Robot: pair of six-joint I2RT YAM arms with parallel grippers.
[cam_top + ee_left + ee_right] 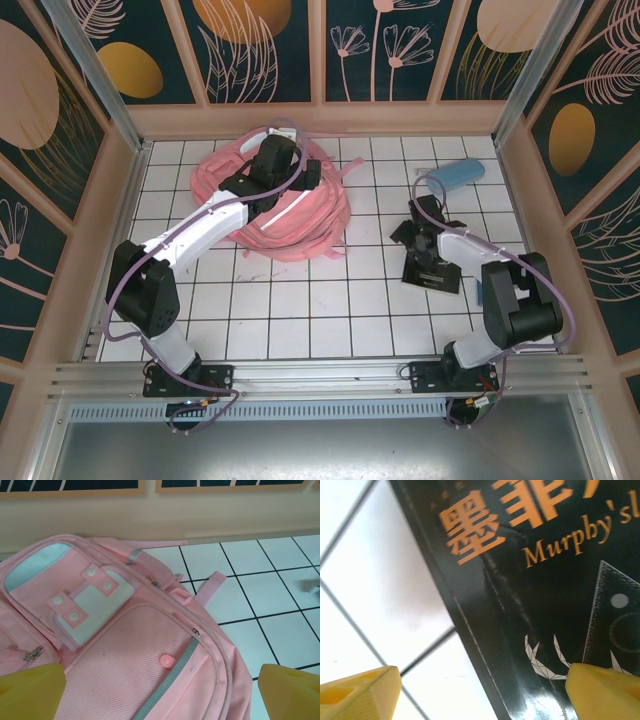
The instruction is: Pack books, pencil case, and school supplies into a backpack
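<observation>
- Backpack [300, 215]: lies slumped in a heap on the far left of the worktop [300, 310], front pockets up. It is soft, floppy fabric and will sag and fold when lifted. I judge the firm places to take it are a seam, a strap or a zip pull [195, 631], not the loose mesh. No opening shows, so a zip likely has to be drawn first.
- Left gripper [160, 692]: hovers over the front pocket with its fingers spread wide, holding nothing.
- Black book [545, 605]: lies flat on the worktop right of centre, well apart from the backpack. It is thin, light and rather stiff, and the glossy cover looks slippery. Lying flat, it offers little to grab, so an edge is probably the only hold.
- Right gripper [480, 690]: also spread wide and empty, low above the book's long edge, with one finger over the cover and the other over bare tile.
- Pencil case [461, 174]: lies far right, beyond the book. It is small, rounded and light, and a pinch across its narrow middle should do.
</observation>
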